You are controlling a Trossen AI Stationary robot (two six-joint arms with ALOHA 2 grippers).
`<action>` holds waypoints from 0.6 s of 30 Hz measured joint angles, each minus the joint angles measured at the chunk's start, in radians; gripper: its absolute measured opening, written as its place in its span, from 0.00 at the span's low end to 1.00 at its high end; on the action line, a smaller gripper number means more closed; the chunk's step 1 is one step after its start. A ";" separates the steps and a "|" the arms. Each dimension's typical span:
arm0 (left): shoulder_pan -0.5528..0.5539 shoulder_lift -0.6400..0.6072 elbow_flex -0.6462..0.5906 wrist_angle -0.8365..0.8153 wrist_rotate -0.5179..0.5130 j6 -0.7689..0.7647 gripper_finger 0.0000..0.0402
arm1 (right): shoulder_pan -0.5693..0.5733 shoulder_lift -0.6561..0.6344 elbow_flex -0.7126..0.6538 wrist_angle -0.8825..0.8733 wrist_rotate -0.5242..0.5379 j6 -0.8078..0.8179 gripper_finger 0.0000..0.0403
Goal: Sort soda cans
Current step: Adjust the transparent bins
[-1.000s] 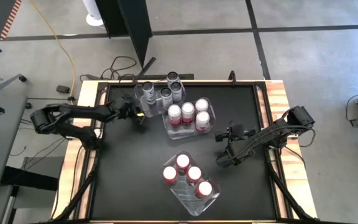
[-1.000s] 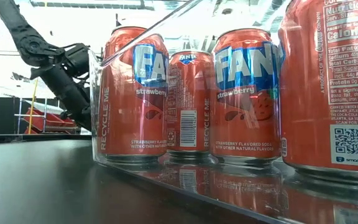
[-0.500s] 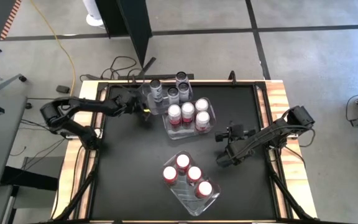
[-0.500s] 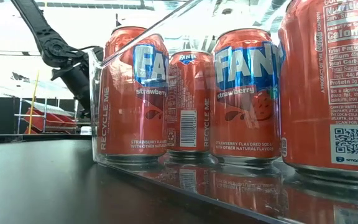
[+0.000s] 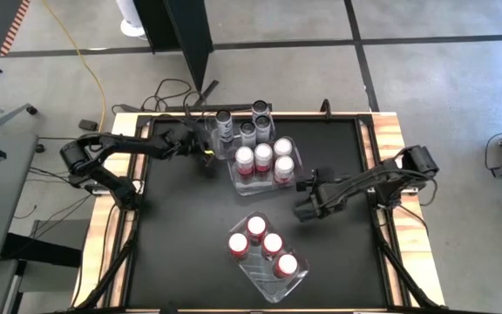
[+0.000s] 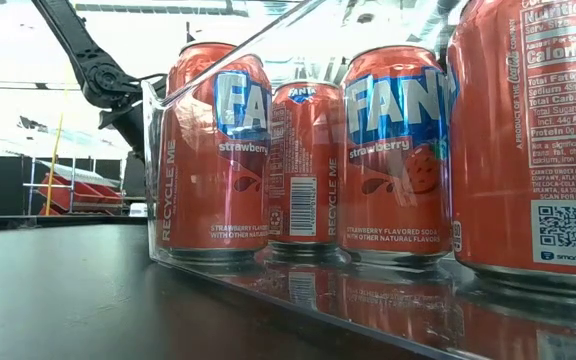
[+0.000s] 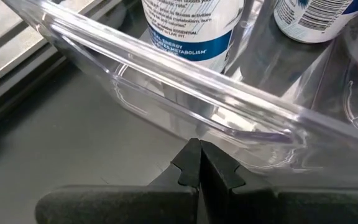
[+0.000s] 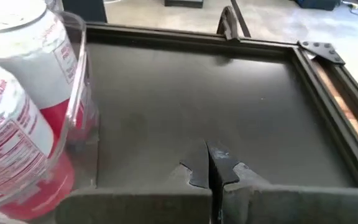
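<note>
Left gripper (image 5: 206, 155), fingers closed, empty, against the clear bin (image 7: 185, 106) of grey soda cans (image 5: 247, 129) at the surface's (image 5: 181, 227) far edge. Right gripper (image 5: 304, 208), fingers closed, empty, beside the middle bin of white-and-red soda cans (image 5: 263, 158); red cans fill the near bin (image 5: 268, 281).

Glossy metal and clear plastic on a matt black top.
You see red soda cans (image 6: 400, 150) of shiny printed metal with silver lids, grey-silver cans (image 5: 247, 129) likewise smooth, clear rectangular plastic bins (image 7: 185, 93) that gleam and mirror their loads, a matt black table surface (image 8: 197, 93) faintly scuffed, pale bare-wood table edges (image 5: 389, 131), and matt black plastic gripper fingers (image 7: 188, 168).
</note>
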State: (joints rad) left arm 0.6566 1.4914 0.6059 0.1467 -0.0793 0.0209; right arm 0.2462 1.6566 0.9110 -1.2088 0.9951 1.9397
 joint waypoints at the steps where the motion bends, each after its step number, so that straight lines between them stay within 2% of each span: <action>1: 0.003 0.000 0.001 0.000 0.003 0.006 0.00 | -0.012 0.000 0.000 0.031 0.000 -0.036 0.00; 9: 0.027 0.000 0.001 0.003 0.034 0.039 0.00 | -0.101 0.000 0.000 0.282 0.000 -0.354 0.00; 18: 0.050 -0.001 0.002 0.006 0.055 0.065 0.00 | -0.147 0.000 0.000 0.463 0.000 -0.588 0.00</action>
State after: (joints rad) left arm 0.7069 1.4903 0.6079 0.1528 -0.0243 0.0854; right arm 0.0994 1.6566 0.9112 -0.7462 0.9952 1.3520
